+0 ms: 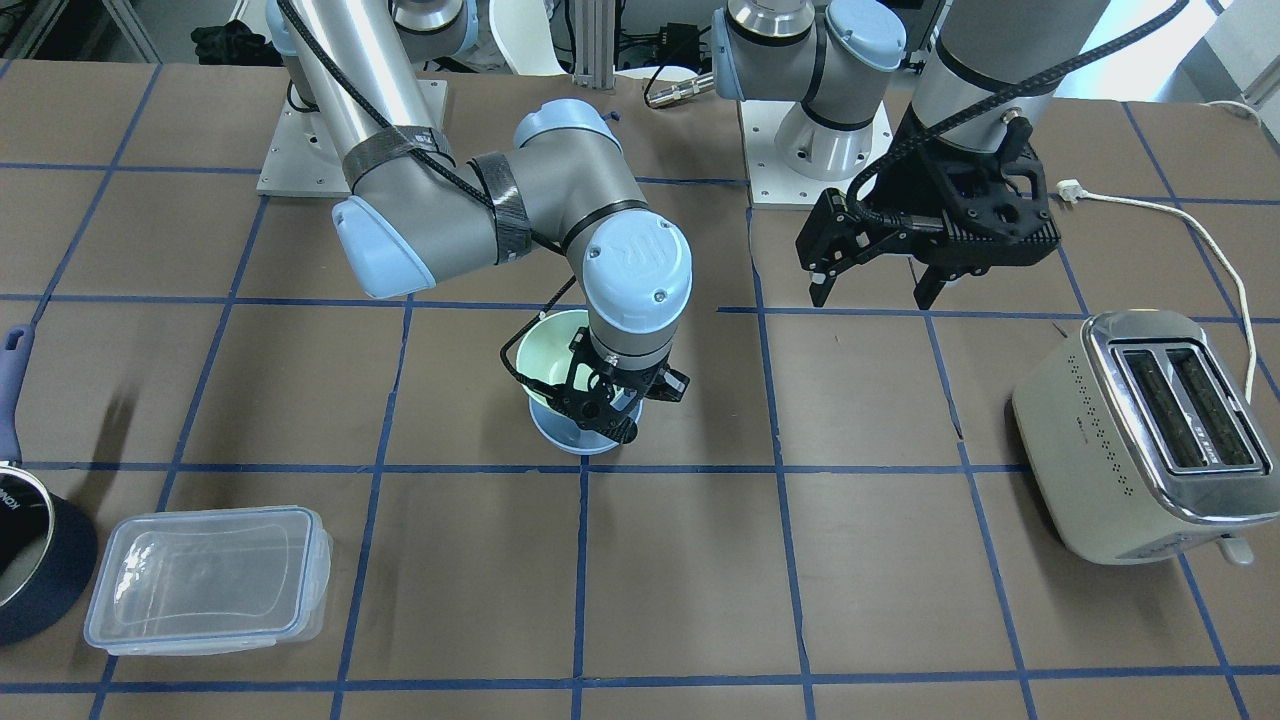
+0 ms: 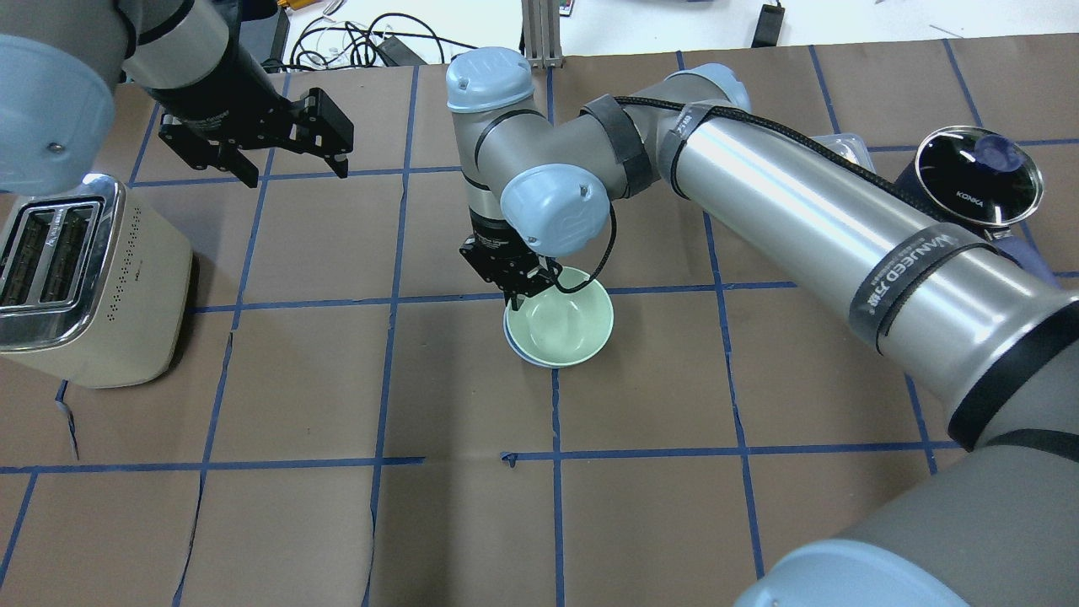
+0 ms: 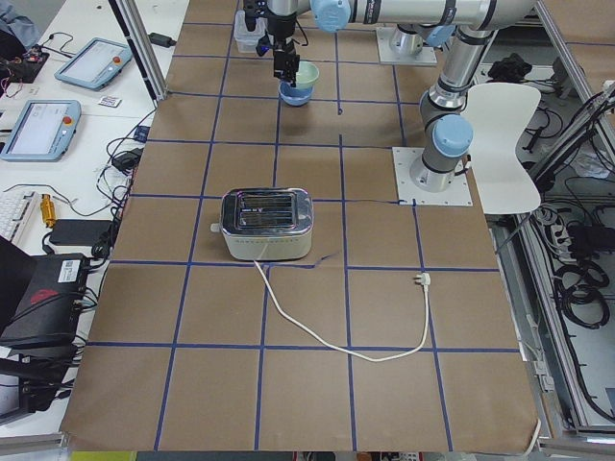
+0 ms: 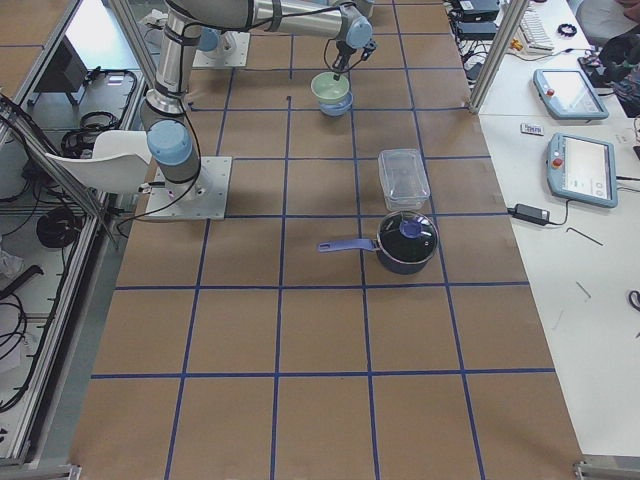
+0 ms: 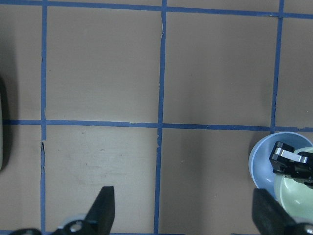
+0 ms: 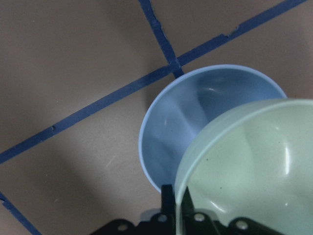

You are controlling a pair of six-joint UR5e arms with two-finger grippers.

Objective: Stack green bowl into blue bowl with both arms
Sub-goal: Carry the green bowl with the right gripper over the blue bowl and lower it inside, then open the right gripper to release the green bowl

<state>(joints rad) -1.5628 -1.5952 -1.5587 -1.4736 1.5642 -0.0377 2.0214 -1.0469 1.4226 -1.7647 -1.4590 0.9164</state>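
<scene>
Overhead exterior: glossy pale green bowl point(image 2: 563, 324)

Just below the right gripper point(image 2: 516, 293), the upper bowl point(image 2: 563, 324) was held tilted above the lower bowl point(image 2: 516, 348) on the desk point(image 2: 472, 523).

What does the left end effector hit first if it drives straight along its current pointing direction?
Most likely a bare patch of the brown paper-covered table. The left end effector is open and points down at a taped grid square. The small light blue bowl sits off to one side of that line. Exact tilt is unclear.
</scene>
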